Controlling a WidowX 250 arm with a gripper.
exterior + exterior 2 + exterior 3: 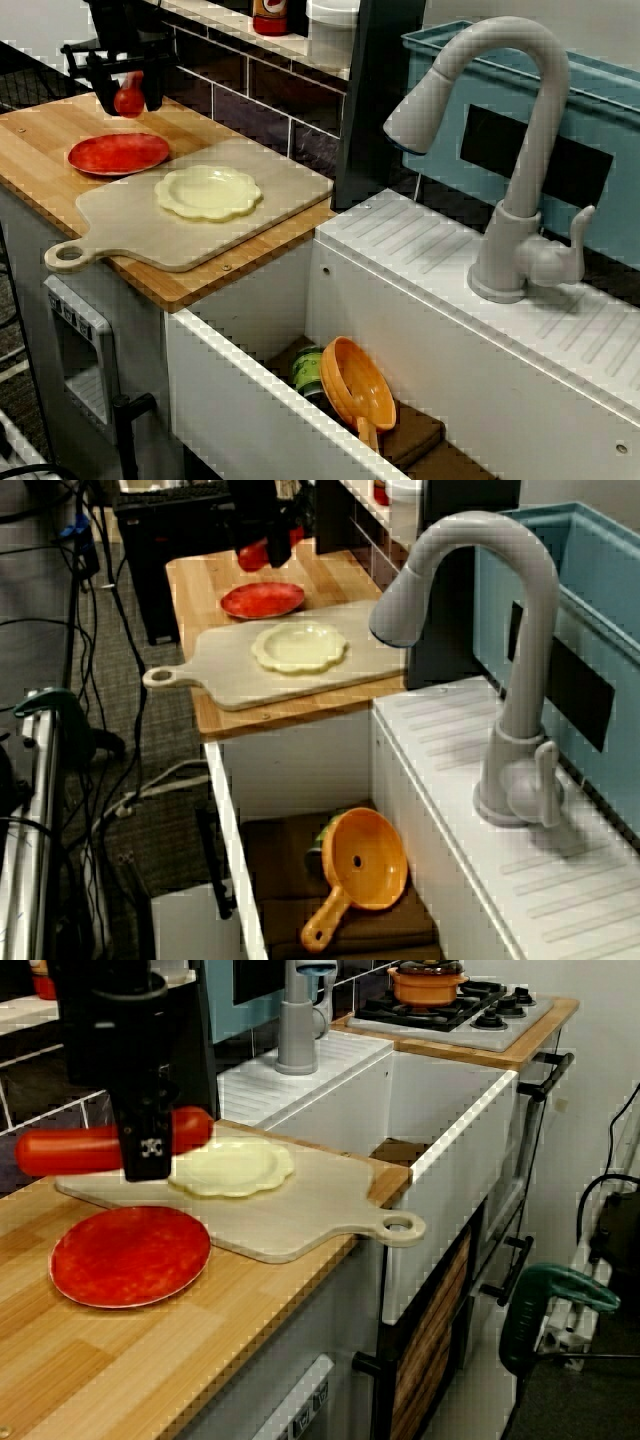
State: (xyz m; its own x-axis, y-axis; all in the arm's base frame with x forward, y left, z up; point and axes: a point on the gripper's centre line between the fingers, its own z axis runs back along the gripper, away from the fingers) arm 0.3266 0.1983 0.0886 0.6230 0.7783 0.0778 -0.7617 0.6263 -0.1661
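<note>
My black gripper [128, 88] hangs above the wooden counter, shut on a long red toy sausage [60, 1150] held level across its fingers. From the far end of the counter the sausage sticks out to both sides of the gripper [145, 1145]. Just below and a little toward the sink lies a flat red plate [118, 153], also seen as the red plate [130, 1255]. A pale yellow scalloped plate [208, 191] rests on the light cutting board [130, 235] beside it. In the view from over the sink, the gripper [262, 542] hovers past the red plate [262, 600].
A grey faucet [505, 150] stands on the white drainboard. The deep white sink holds an orange strainer [358, 385] and a green can [308, 368]. A stove with an orange pot [428, 982] lies beyond the sink. The tiled ledge behind the counter carries bottles.
</note>
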